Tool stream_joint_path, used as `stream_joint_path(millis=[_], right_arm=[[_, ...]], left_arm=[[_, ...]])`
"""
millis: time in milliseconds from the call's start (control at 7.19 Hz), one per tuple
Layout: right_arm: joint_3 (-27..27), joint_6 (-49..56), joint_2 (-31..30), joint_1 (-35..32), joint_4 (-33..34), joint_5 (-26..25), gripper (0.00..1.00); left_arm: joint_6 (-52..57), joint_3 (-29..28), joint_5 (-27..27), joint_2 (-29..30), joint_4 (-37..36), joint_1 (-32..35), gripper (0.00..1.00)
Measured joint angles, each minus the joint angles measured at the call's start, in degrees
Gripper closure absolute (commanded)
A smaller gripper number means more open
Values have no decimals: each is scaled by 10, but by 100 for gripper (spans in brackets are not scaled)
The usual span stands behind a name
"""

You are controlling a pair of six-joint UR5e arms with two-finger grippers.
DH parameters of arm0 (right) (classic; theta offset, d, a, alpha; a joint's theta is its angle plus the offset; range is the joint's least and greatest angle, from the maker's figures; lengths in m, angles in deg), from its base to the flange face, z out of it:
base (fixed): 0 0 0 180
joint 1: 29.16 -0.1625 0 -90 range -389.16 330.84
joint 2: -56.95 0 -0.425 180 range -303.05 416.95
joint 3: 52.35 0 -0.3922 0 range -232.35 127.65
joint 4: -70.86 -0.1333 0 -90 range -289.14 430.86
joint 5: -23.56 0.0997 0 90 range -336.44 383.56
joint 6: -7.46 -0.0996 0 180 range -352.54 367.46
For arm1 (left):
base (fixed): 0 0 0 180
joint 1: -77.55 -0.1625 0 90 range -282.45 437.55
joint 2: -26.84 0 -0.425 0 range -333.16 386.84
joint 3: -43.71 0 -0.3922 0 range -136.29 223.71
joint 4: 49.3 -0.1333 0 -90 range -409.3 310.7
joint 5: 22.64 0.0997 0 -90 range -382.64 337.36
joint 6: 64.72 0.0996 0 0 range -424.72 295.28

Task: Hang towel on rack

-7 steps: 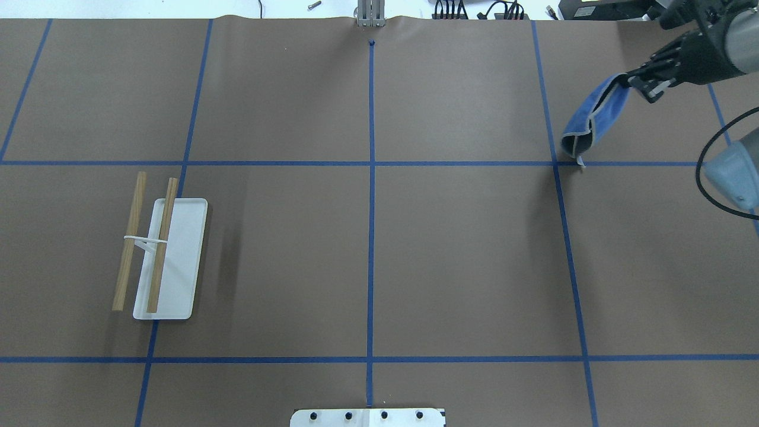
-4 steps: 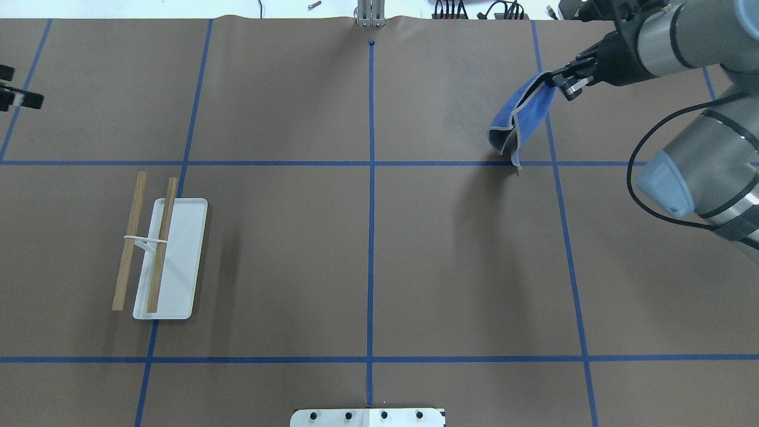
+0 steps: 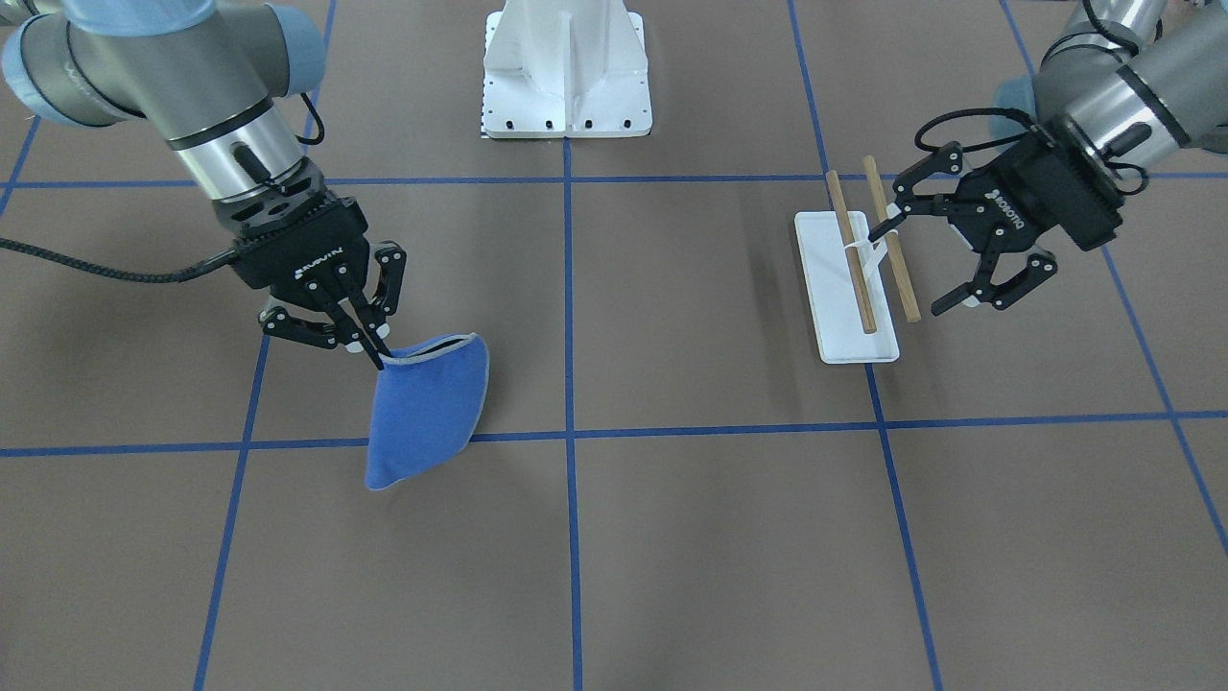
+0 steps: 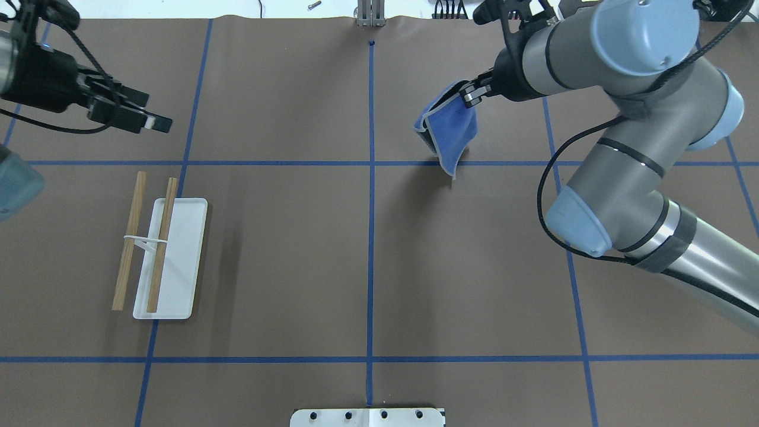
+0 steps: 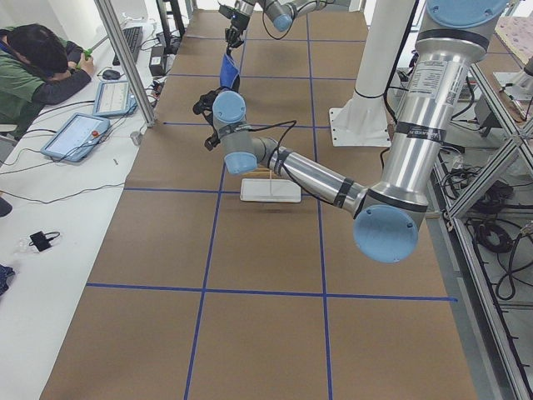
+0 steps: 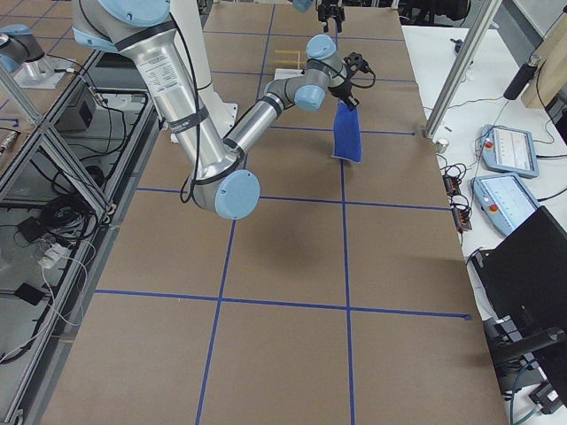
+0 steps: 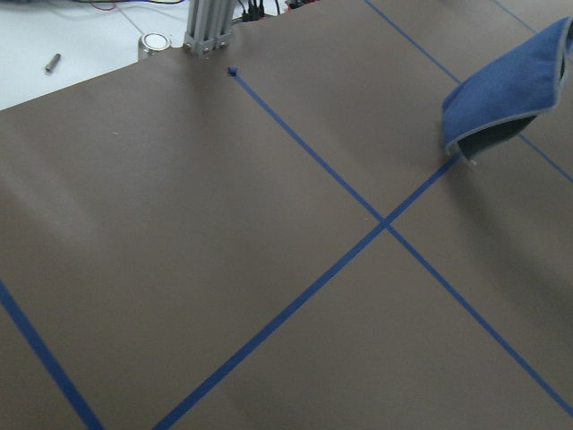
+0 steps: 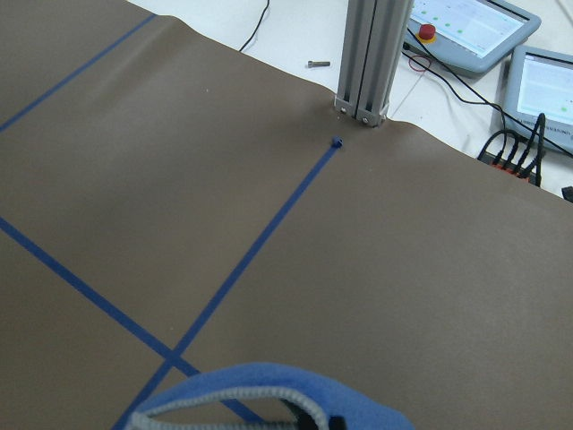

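Note:
The blue towel hangs folded from my right gripper, which is shut on its upper edge and holds it above the table, right of the centre line. It also shows in the front view, under the right gripper. The rack, a white base with two wooden rods, stands at the table's left. My left gripper is open and empty, raised beside the rack. In the overhead view the left gripper is beyond the rack.
The white robot pedestal stands at the table's near edge. An aluminium post stands at the far edge. An operator and tablets sit beyond that edge. Blue tape lines grid the brown table.
My right arm has carried the towel leftward from the table's far right toward the centre line. My left arm has come in from the left edge.

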Motion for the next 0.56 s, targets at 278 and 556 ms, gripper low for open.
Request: stream_joint_path(millis=[278, 556], right_arm=[[-1, -28, 52, 49, 58, -50, 100], [4, -40, 83, 84, 86, -83, 100]], left_arm=[[-14, -14, 110, 47, 2, -100, 2], [-28, -25, 162, 80, 3, -155, 3]])
